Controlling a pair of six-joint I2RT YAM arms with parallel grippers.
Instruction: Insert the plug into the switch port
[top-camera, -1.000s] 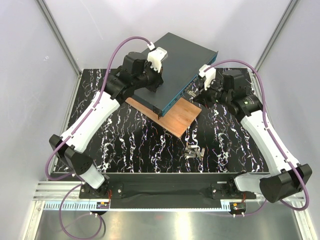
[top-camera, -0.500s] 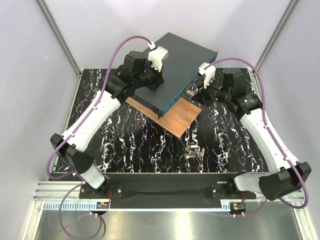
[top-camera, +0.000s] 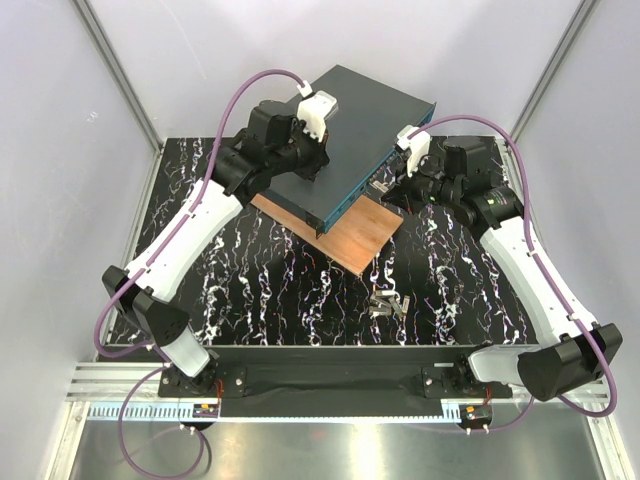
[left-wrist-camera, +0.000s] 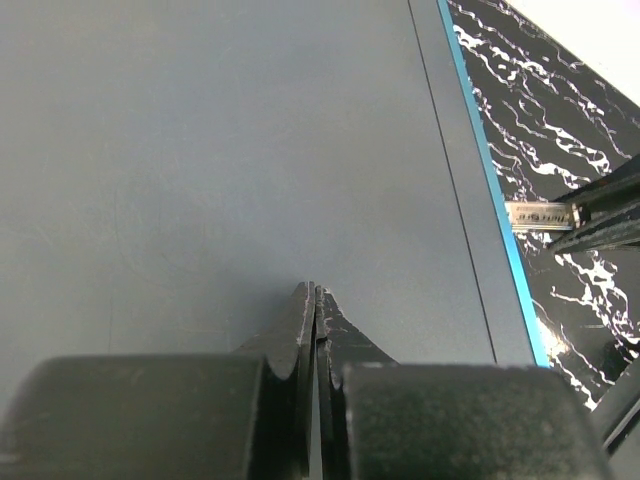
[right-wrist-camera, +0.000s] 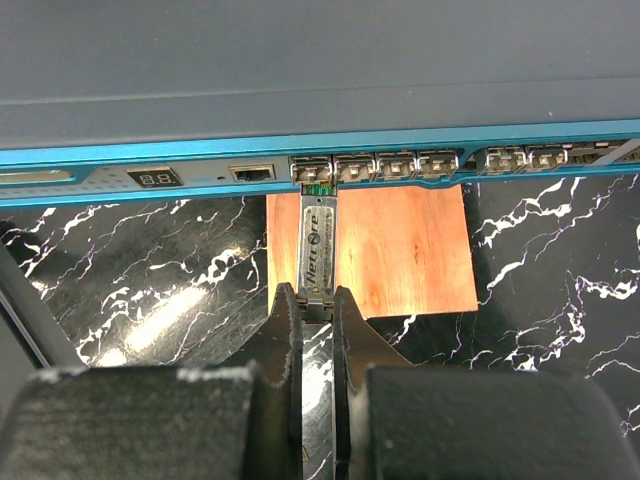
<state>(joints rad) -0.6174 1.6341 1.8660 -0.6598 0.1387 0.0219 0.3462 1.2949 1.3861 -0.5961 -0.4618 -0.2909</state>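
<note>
One switch (top-camera: 375, 120) lies at the far edge of the tabletop (top-camera: 260, 290), its front over one wooden board (top-camera: 355, 235). The right gripper (right-wrist-camera: 317, 300) pinches one silver plug (right-wrist-camera: 317, 245), whose tip is at a port (right-wrist-camera: 313, 168). The left gripper (left-wrist-camera: 316, 295) is squeezed closed and empty, with its tips on the switch's top.

The switch (left-wrist-camera: 220, 150) top reads matt, dark grey and smooth, and its narrow front strip is teal with a faint sheen. The plug (right-wrist-camera: 317, 245) is bare silvery metal, brushed, with printed lettering. The wooden board (right-wrist-camera: 400, 250) is reddish-brown, smooth, fine-grained and slightly shiny. The table (right-wrist-camera: 130, 290) is black with white marbling, glossy, catching light. On the right gripper (right-wrist-camera: 317, 297), the fingers (right-wrist-camera: 285, 330) look dull black and a little scuffed.
</note>
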